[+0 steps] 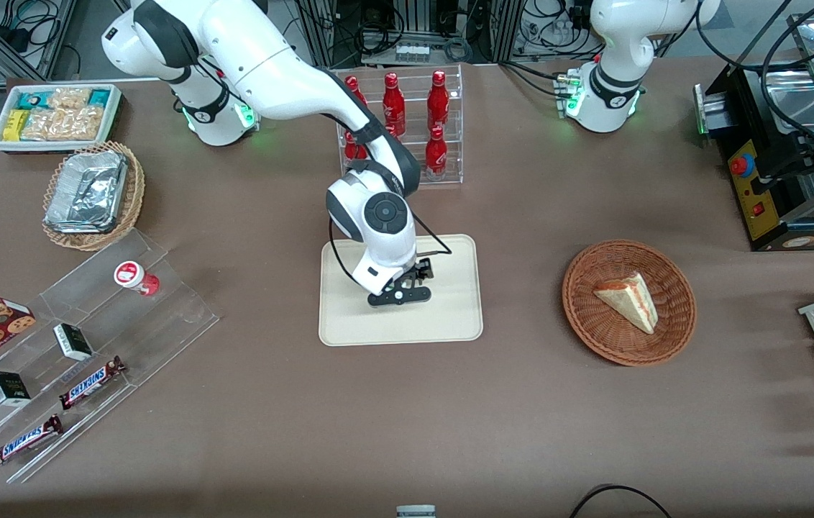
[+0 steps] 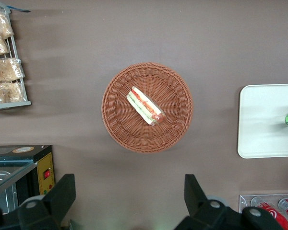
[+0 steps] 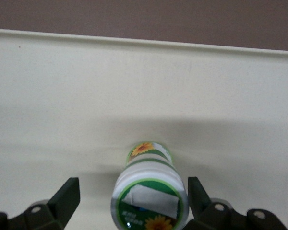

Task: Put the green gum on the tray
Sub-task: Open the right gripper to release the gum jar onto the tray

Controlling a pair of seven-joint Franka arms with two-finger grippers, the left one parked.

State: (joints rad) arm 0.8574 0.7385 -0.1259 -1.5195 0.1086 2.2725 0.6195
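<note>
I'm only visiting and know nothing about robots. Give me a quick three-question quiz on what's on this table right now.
1. True or false: the green gum stands upright on the tray, between the open fingers of the gripper.
2. What lies in the basket toward the parked arm's end of the table? A) a sandwich wedge B) a red bottle C) a cookie box
3. Fill in: the red-lidded canister stands on a clear stand that also holds two ____ bars.
Key: 1 true; 2 A; 3 Snickers.
</note>
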